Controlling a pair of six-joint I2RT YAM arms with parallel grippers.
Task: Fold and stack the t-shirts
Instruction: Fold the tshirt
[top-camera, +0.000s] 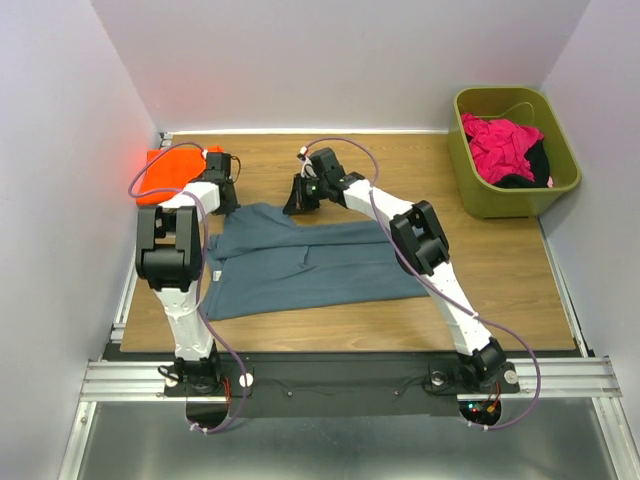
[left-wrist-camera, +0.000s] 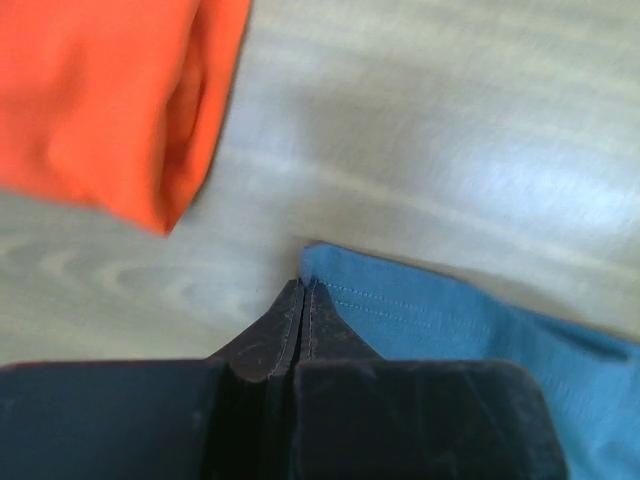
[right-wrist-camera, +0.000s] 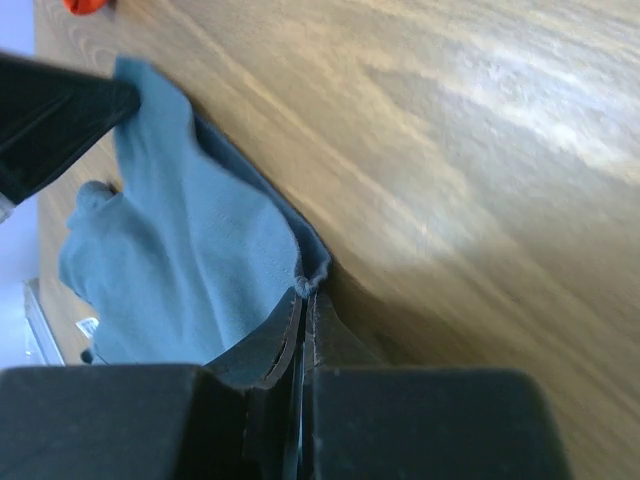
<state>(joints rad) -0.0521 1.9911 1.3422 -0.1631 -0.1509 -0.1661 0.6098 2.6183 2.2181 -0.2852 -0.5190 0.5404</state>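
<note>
Along the far edge of the blue-grey t-shirt (top-camera: 300, 262), spread mostly flat in the middle of the desk (top-camera: 500, 290) with some creasing at its left side, two grips set. Left claw (left-wrist-camera: 303, 285) pressed together right at the far-left corner, seemingly nipping the stitched edge, though hard to confirm how much cloth is caught. Right claw (right-wrist-camera: 305, 288) clamped on the same far edge further right, cloth bunched at its tips. Reads as the start of the first fold: far edge gripped, not yet lifted. Next, probably: open both claws to let go of the edge, then close the right one again. Orange t-shirt (top-camera: 170, 172) compact, seemingly folded, at the far-left corner, just beside the left claw but apart from the blue cloth; best not dragged along. Plenty of bare wood to the right; green bin (top-camera: 560, 190) of pink clothes well off at far right. Little spare wood between the shirt's near side and the desk's near edge.
</note>
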